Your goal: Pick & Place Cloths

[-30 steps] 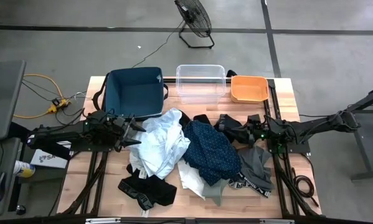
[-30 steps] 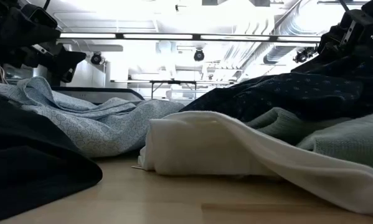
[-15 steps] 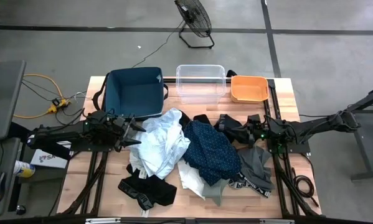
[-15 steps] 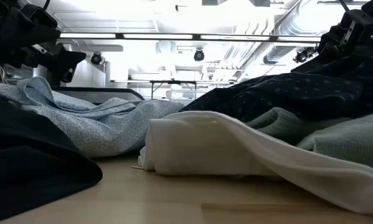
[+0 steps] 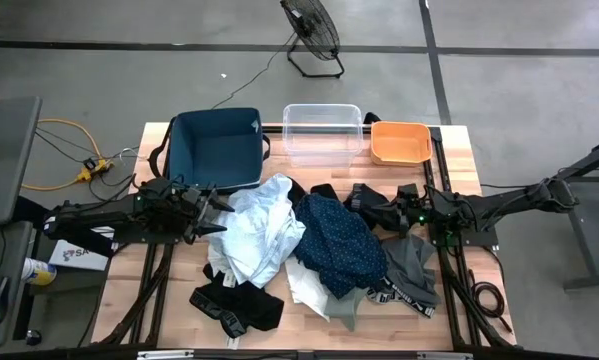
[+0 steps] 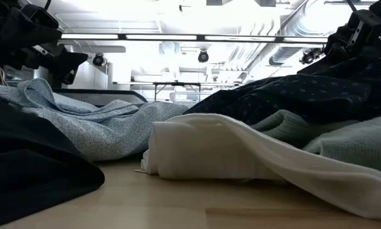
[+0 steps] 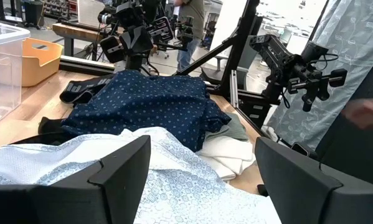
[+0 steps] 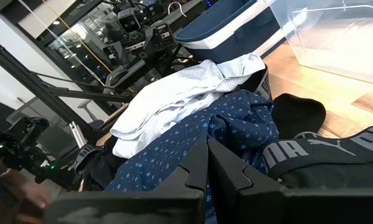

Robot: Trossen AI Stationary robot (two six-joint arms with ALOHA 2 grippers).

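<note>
A heap of cloths lies in the middle of the wooden bench [image 5: 129, 300], and the navy patterned cloth [image 5: 341, 240] sits at its heart. Nearest the front edge, on the left arm's side of the navy patterned cloth, lies a black cloth [image 5: 237, 305]. A white cloth [image 5: 304, 288] pokes out from under the navy one, and a grey cloth [image 5: 411, 268] lies on its other side. The pale blue cloth [image 5: 259, 230] touches it on the left arm's side.

The left end effector [image 5: 215, 212] rests at the edge of the pale blue cloth with its fingers spread wide, holding nothing. The right end effector [image 5: 377, 214] is clenched shut, over another black cloth [image 5: 371, 204] just beside the navy one.

The high view shows what stands behind the heap: a navy fabric bin [image 5: 217, 148], a clear tub [image 5: 322, 133] and an orange tub [image 5: 400, 142]. The low view instead shows the white cloth's folded edge up close. The left wrist view shows a person [image 7: 190, 25] far off in the room.
</note>
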